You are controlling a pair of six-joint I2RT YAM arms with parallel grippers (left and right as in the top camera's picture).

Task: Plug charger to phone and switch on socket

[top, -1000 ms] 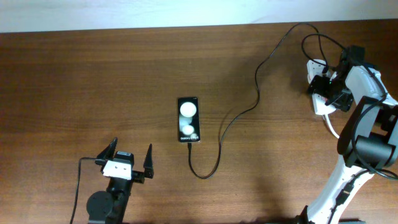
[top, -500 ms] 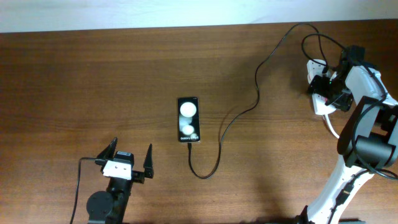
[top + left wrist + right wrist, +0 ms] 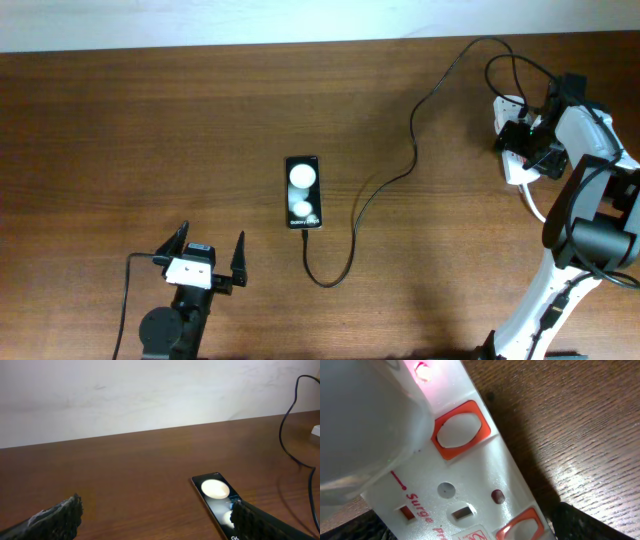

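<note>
Apparently nothing moved in the last second. The left gripper [image 3: 208, 252] waits with its fingers wide. The phone [image 3: 304, 192] lies mid-table, with the charger [image 3: 352, 232] reaching its near end. The right gripper [image 3: 528, 135] is at the socket [image 3: 470, 495]; its fingers are wide apart. A red lamp [image 3: 422, 370] glows, so the switch seems on. The socket reads "Surge Pr…".
</note>
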